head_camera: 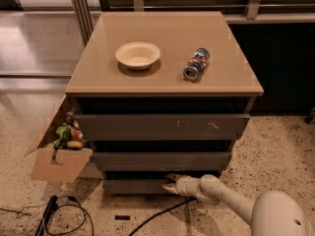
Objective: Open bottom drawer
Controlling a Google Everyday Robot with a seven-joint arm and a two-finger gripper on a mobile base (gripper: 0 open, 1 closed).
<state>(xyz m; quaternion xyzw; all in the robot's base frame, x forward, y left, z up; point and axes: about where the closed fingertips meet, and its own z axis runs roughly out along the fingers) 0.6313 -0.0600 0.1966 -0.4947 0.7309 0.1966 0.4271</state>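
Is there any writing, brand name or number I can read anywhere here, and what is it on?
No text here is readable.
Can lying on the cabinet top: its label print is too blurred to read.
Cardboard box beside the cabinet: no legible marking.
End effector at the bottom drawer front: no lettering visible on either.
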